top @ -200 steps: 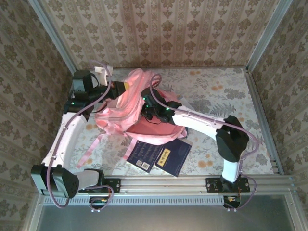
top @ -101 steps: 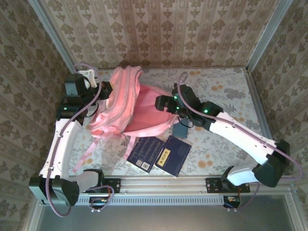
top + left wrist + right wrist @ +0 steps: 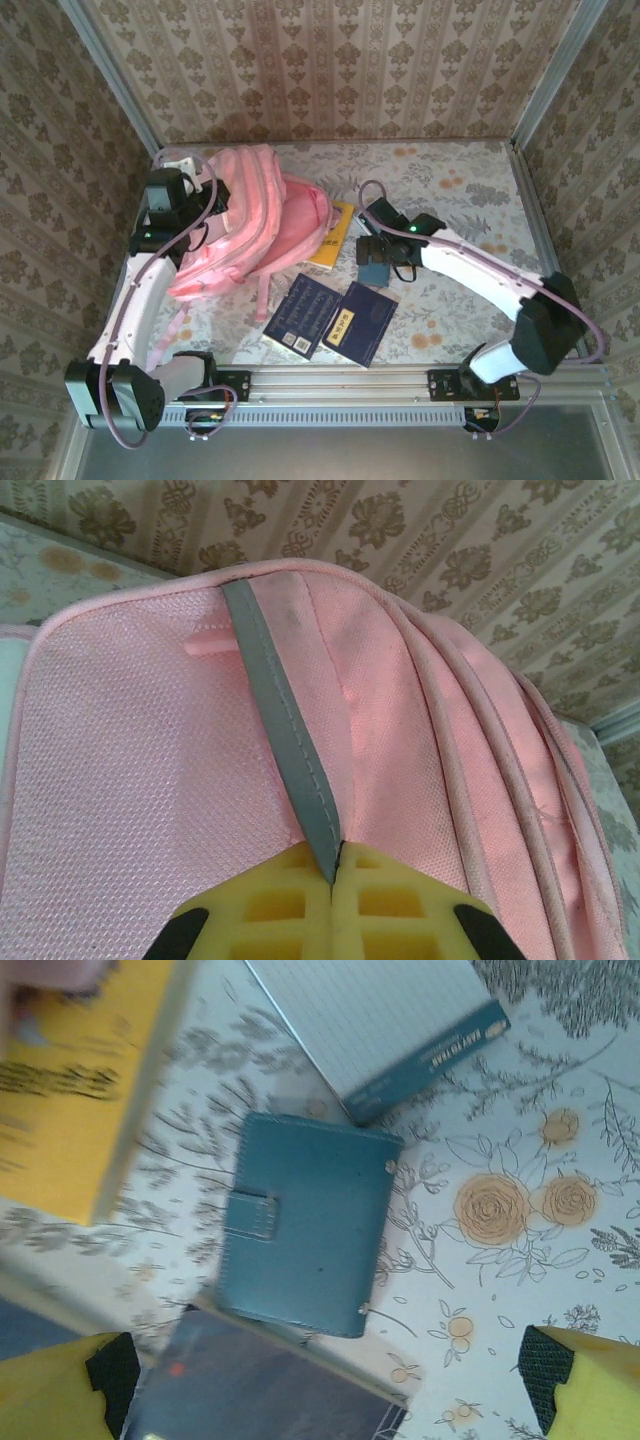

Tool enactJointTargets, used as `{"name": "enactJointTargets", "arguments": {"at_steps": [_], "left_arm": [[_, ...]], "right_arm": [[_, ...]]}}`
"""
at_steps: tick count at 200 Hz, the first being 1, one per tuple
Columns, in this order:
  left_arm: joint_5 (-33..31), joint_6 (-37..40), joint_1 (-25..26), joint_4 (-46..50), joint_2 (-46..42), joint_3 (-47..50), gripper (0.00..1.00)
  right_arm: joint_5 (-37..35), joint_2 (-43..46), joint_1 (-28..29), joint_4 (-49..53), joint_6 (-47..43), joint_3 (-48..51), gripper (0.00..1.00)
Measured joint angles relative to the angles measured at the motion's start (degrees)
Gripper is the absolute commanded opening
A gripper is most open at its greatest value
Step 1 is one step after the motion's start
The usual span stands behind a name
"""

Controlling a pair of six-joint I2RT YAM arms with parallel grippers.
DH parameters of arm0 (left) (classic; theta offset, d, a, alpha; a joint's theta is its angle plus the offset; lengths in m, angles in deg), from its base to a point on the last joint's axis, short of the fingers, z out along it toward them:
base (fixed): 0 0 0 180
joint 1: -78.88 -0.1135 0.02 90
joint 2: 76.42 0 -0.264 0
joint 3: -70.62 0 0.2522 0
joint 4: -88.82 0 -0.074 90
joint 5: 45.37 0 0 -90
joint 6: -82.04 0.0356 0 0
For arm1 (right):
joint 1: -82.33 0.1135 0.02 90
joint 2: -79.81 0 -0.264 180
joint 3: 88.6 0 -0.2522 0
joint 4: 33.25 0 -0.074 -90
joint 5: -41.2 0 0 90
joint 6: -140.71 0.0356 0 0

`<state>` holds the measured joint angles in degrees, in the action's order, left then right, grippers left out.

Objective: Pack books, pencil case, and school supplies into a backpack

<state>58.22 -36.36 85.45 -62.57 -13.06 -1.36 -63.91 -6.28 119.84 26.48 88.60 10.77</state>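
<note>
The pink backpack lies at the left of the table, and my left gripper is shut on it. In the left wrist view the yellow fingers pinch a grey strip sewn onto the backpack's mesh. My right gripper hangs open over a small teal pad; its fingertips stand wide apart, touching nothing. A grey-white pad lies just beyond it. The yellow book lies by the backpack's mouth. Two navy books lie near the front edge. The pencil case is out of view.
Metal frame rails run along the front edge, and wallpapered walls close in the other three sides. The floral tabletop stretches out to the right of my right arm.
My left gripper has dragged the backpack left, uncovering the yellow book. My right gripper has come out of the backpack, moved right and down over the teal pad, and opened a little wider.
</note>
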Motion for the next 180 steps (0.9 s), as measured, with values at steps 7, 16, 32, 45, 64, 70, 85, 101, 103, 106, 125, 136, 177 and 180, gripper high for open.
{"name": "enactJointTargets", "arguments": {"at_steps": [7, 16, 32, 45, 64, 70, 85, 101, 103, 106, 125, 136, 177, 180], "left_arm": [[-0.3, -0.2, -0.2, 0.0, -0.6, 0.4, 0.0], [-0.6, -0.3, -0.3, 0.0, -1.2, 0.5, 0.0], [-1.3, -0.4, -0.3, 0.0, -1.8, 0.5, 0.0], [-1.6, -0.4, -0.3, 0.1, -2.3, 0.5, 0.0], [-1.9, -0.4, -0.3, 0.1, -2.6, 0.6, 0.0], [-1.9, -0.4, -0.3, 0.2, -2.7, 0.6, 0.0], [-1.9, -0.4, -0.2, 0.2, -2.8, 0.6, 0.0], [-1.9, -0.3, -0.1, 0.3, -2.8, 0.6, 0.0], [-1.9, -0.3, -0.1, 0.3, -2.8, 0.6, 0.0], [-1.9, -0.3, 0.0, 0.3, -2.8, 0.6, 0.0], [-1.9, -0.3, 0.2, 0.4, -2.8, 0.6, 0.0], [-1.8, -0.3, 0.2, 0.5, -2.8, 0.6, 0.0], [-1.7, -0.3, 0.2, 0.5, -2.8, 0.6, 0.0], [-1.6, -0.3, 0.2, 0.5, -2.8, 0.6, 0.0]], "right_arm": [[0.0, -1.9, -0.1, 0.5, 0.3, -0.4, 1.0], [-0.2, -4.3, -0.3, 1.5, 1.4, -1.3, 1.0], [0.0, -9.4, -0.8, 2.8, 3.1, -3.8, 1.0], [0.4, -12.8, -1.2, 2.9, 4.1, -5.3, 1.0], [1.5, -16.9, -1.8, 3.0, 4.7, -6.8, 1.0], [2.1, -17.9, -2.1, 3.0, 4.9, -7.2, 1.0], [3.5, -20.0, -2.7, 2.9, 5.3, -7.9, 1.0], [4.7, -21.7, -3.2, 2.8, 5.6, -8.6, 1.0], [4.9, -21.9, -3.3, 2.7, 5.6, -8.7, 1.0], [5.1, -22.2, -3.3, 2.6, 5.7, -8.8, 1.0], [5.9, -23.3, -3.5, 2.4, 5.9, -9.7, 1.0], [6.4, -24.0, -3.5, 2.3, 5.9, -10.4, 0.99], [7.7, -27.2, -4.3, 1.0, 6.3, -11.2, 1.0], [7.8, -27.3, -4.4, 1.0, 6.4, -11.2, 1.0]]}}
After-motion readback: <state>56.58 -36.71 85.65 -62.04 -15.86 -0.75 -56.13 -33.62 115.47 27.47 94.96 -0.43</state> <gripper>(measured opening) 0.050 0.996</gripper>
